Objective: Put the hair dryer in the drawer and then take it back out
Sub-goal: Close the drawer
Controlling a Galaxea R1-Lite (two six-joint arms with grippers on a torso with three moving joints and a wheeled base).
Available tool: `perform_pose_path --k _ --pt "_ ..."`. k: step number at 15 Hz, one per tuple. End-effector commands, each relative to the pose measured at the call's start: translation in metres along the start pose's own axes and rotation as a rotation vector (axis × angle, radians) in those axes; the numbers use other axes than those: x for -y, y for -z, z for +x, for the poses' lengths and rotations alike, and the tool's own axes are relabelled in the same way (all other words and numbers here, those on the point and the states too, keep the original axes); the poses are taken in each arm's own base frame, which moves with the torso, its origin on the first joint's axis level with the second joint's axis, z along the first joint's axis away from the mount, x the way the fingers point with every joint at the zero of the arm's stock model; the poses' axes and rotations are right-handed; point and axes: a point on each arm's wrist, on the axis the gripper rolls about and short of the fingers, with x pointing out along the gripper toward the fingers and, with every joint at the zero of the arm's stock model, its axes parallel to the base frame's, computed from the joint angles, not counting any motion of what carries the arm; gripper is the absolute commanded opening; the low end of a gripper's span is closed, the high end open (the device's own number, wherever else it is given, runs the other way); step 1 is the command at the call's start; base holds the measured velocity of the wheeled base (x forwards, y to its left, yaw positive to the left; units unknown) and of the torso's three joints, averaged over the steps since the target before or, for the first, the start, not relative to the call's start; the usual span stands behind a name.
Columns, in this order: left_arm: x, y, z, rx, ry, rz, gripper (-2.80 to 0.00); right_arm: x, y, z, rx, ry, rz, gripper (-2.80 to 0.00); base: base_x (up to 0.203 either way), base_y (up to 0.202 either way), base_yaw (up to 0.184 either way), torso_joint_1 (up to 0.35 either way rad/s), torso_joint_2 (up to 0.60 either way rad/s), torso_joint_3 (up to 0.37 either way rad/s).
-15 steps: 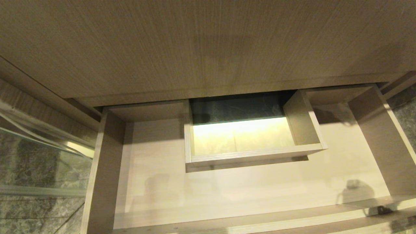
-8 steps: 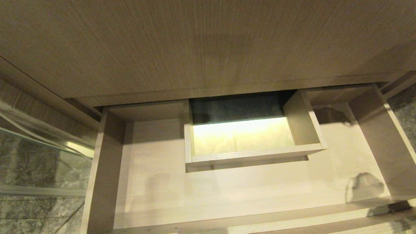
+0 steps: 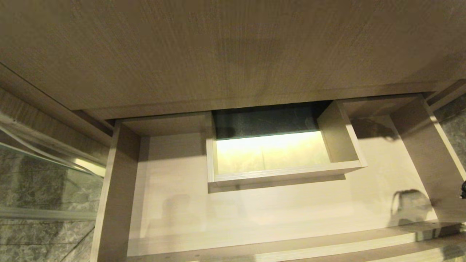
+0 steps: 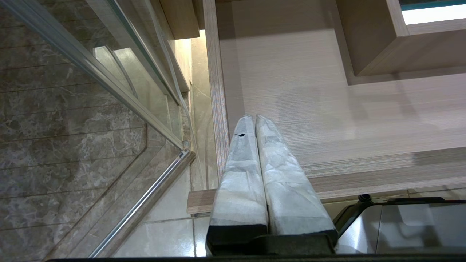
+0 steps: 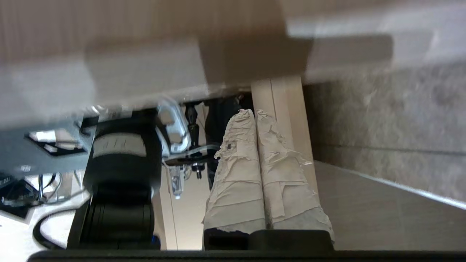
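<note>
Grey marble floor tiles (image 4: 72, 120) flank the wide, pulled-out light wood-grain drawer (image 3: 255, 211); its boxed U-shaped cutout (image 3: 284, 171) sits at 12 o'clock. No hair dryer is visible. Left gripper (image 4: 255, 118) and right gripper (image 5: 253, 112) are both clenched, empty. Risk: the right arm, low at 3 o'clock, could strike the drawer's side wall (image 3: 422, 153).

Both pincers (image 4: 256, 117) (image 5: 253, 112) wear crumpled white tape (black mounts beneath).

drawer (image 3: 255, 214) | light wood-grain | pulled open | boxed cutout inside
</note>
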Motion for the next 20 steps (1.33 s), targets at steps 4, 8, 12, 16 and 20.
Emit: perform_pose_path --k 4,8,12,16,20 --pt "0.0 0.0 0.0 0.0 0.0 0.0 -2.8 0.008 -0.02 0.007 0.058 0.026 0.014 -2.8 0.0 0.0 0.0 0.0 0.0 0.0" --pt "0.0 0.0 0.0 0.0 0.0 0.0 -2.8 0.013 -0.021 -0.003 0.147 0.065 0.053 -2.8 0.0 0.0 0.0 0.0 0.0 0.0" --pt "0.0 0.0 0.0 0.001 0.0 0.0 -2.8 0.021 -0.023 -0.024 0.343 0.099 0.096 -2.8 0.0 0.0 0.0 0.0 0.0 0.0" --pt "0.0 0.0 0.0 0.0 0.0 0.0 -2.8 0.025 -0.026 -0.056 0.679 0.129 0.103 -2.8 0.0 0.0 0.0 0.0 0.0 0.0" --pt "0.0 0.0 0.0 -0.001 0.0 0.0 -2.8 0.028 -0.041 -0.09 1.051 0.223 0.076 -2.8 0.0 0.0 0.0 0.0 0.0 0.0"
